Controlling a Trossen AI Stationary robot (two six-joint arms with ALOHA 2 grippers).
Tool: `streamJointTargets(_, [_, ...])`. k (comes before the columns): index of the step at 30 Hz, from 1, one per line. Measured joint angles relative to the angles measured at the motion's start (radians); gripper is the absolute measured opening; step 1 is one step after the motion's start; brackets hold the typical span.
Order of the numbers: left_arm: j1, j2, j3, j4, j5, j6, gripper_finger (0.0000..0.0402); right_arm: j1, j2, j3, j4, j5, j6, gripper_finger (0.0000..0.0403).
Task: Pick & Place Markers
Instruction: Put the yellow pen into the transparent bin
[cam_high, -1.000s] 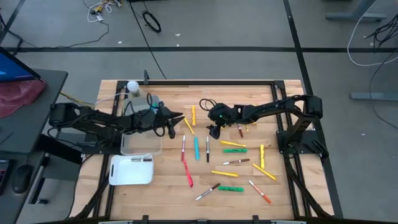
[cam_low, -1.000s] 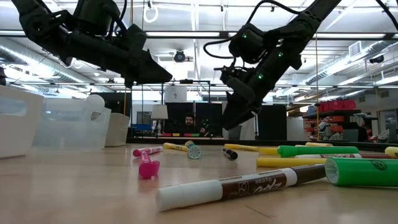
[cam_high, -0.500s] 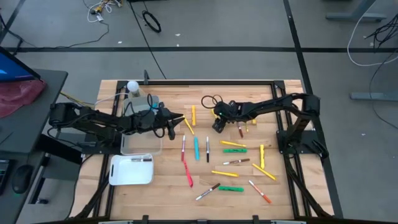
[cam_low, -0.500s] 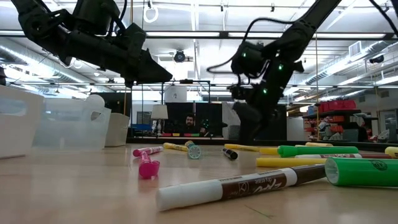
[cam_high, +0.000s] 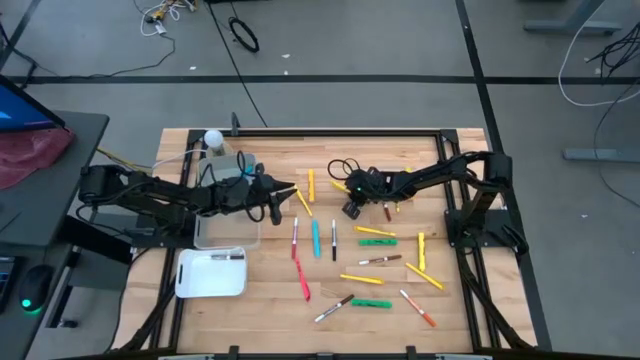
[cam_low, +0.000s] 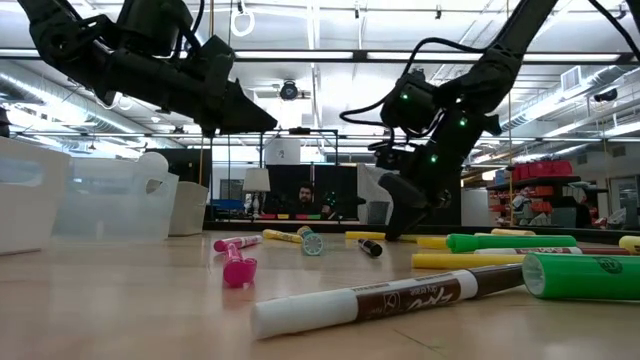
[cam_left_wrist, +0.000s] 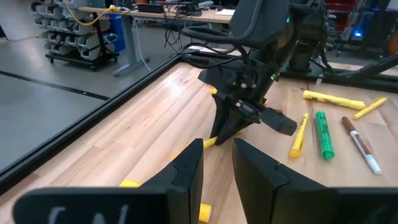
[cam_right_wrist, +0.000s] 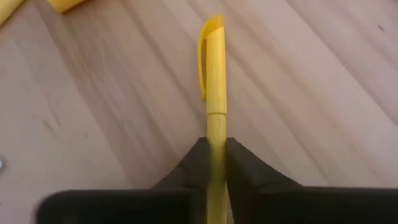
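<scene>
The right gripper (cam_right_wrist: 216, 155) has dropped and clamped its jaws on a yellow marker (cam_right_wrist: 214, 74); lifting comes next. The left gripper (cam_left_wrist: 217, 165) hovers beside the clear bin (cam_high: 226, 232), jaws seemingly ajar and empty.

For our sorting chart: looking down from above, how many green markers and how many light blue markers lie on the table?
green markers: 2
light blue markers: 1
Total: 3

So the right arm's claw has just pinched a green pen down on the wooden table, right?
Not green. The right gripper is shut on a yellow marker, as the right wrist view shows; the pen lies on the wooden table, as you say.
</scene>
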Motion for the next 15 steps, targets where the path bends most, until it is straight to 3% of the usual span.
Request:
streamJointTargets(3, [0.000,0.000,0.000,0.012,0.000,0.010,0.0090,0.004,-0.005,-0.008,0.032,0.000,-0.019,0.0015])
streamJointTargets(8, [0.000,0.000,0.000,0.038,0.060,0.060,0.0106,0.022,-0.085,-0.020,0.029,-0.008,-0.059,0.0031])
streamJointTargets(15, [0.008,0.000,0.000,0.049,0.084,0.090,0.0202,0.097,-0.211,-0.016,0.092,-0.086,-0.197,0.0019])
